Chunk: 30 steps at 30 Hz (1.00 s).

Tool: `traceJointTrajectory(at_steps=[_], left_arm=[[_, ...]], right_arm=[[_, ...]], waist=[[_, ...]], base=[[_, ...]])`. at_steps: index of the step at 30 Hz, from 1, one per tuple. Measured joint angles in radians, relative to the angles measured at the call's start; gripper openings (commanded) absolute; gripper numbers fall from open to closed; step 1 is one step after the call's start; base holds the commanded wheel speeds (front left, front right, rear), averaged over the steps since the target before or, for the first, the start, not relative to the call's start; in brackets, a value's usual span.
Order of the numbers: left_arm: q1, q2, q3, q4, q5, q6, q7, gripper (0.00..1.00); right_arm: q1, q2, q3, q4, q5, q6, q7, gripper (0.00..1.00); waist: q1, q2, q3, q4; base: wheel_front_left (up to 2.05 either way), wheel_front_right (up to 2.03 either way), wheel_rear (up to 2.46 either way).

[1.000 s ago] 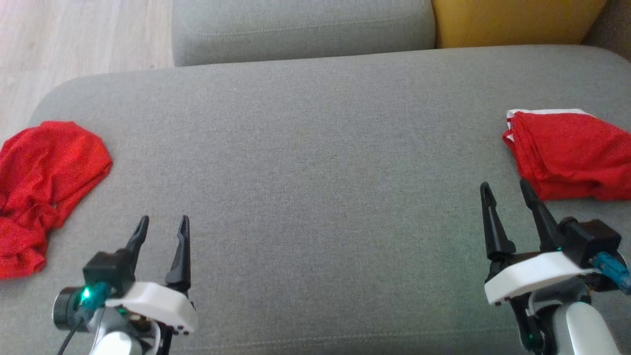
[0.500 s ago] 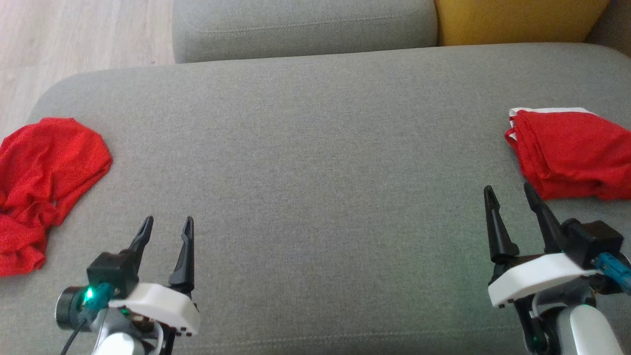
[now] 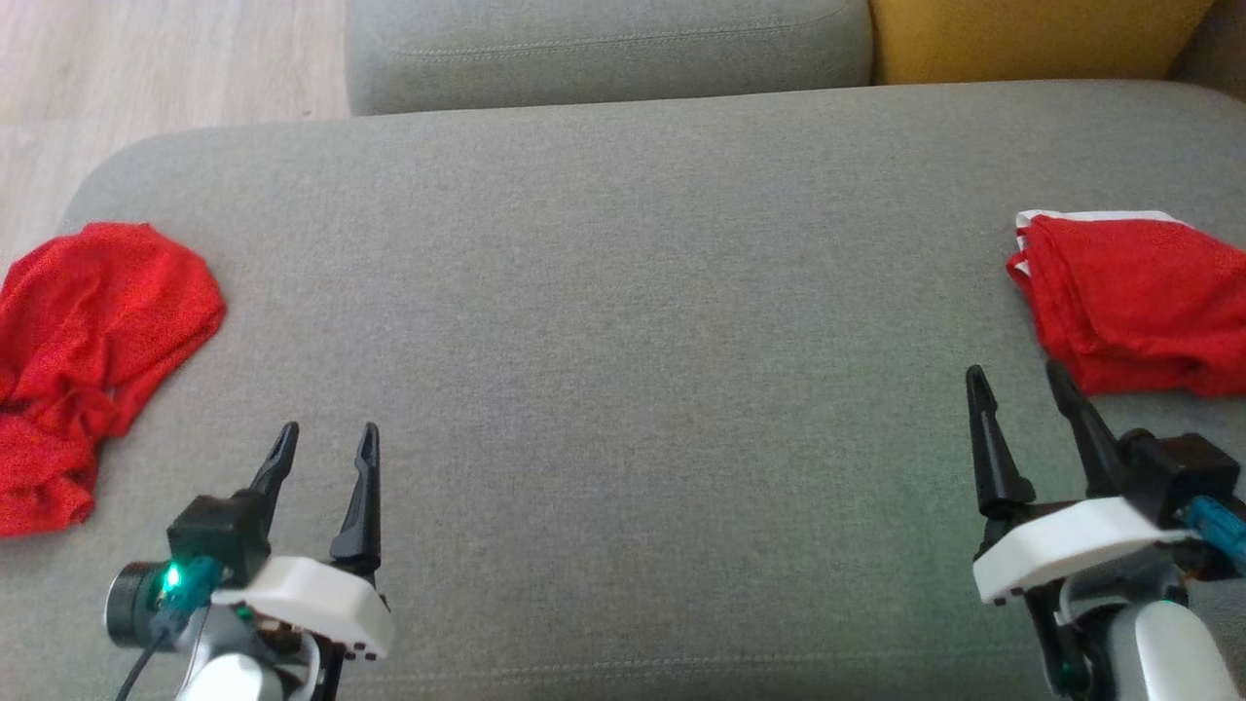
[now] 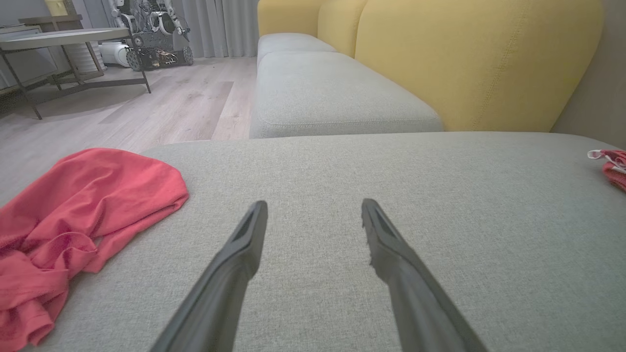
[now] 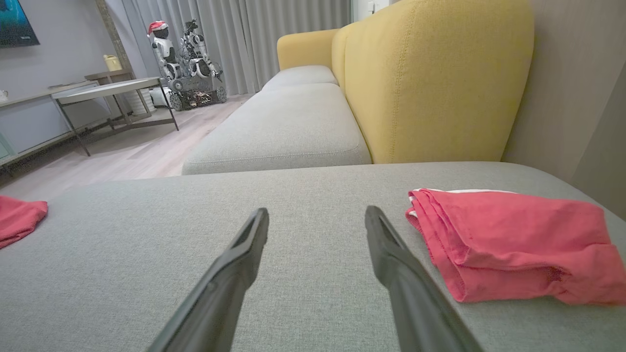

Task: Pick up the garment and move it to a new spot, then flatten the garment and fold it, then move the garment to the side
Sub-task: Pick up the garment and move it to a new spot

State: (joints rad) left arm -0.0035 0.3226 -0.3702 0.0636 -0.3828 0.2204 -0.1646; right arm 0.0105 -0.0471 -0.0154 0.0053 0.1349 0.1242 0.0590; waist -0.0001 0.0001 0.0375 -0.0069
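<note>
Left arm and right arm low, jaws apart.

Seat cushion: plain mid-grey weave, faintly speckled.
Left garment: solid bright red.
Right garment: same red, with thin white trim along its far edge.
Sofa back, far right: mustard yellow.
Floor, far left: pale wood grain.
Left gripper and right gripper: black fingers and white housings, with a green light at the left one's base.
</note>
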Motion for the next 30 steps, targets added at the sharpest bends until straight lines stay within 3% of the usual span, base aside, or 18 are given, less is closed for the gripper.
traceJointTrajectory(at_steps=[8, 24, 30], left_arm=[[-0.038, 0.0, -0.001, -0.001, 0.0, -0.001, -0.01, 1.0], [-0.066, -0.013, 0.035, 0.014, -0.034, 0.009, -0.056, 1.0], [-0.065, -0.019, 0.051, 0.018, -0.043, 0.009, -0.071, 1.0]], right_arm=[[0.0, 0.001, -0.03, -0.039, -0.024, 0.0, 0.011, 1.0], [0.001, 0.002, -0.005, -0.113, -0.059, 0.0, 0.053, 1.0], [0.001, 0.002, 0.006, -0.119, -0.063, 0.0, 0.062, 1.0]], waist=[[0.0, 0.0, 0.013, 0.067], [0.0, 0.0, 0.029, 0.335], [0.0, 0.0, 0.034, 0.407]], base=[[0.0, 0.0, 0.0], [0.0, 0.0, 0.0], [0.0, 0.0, 0.0]])
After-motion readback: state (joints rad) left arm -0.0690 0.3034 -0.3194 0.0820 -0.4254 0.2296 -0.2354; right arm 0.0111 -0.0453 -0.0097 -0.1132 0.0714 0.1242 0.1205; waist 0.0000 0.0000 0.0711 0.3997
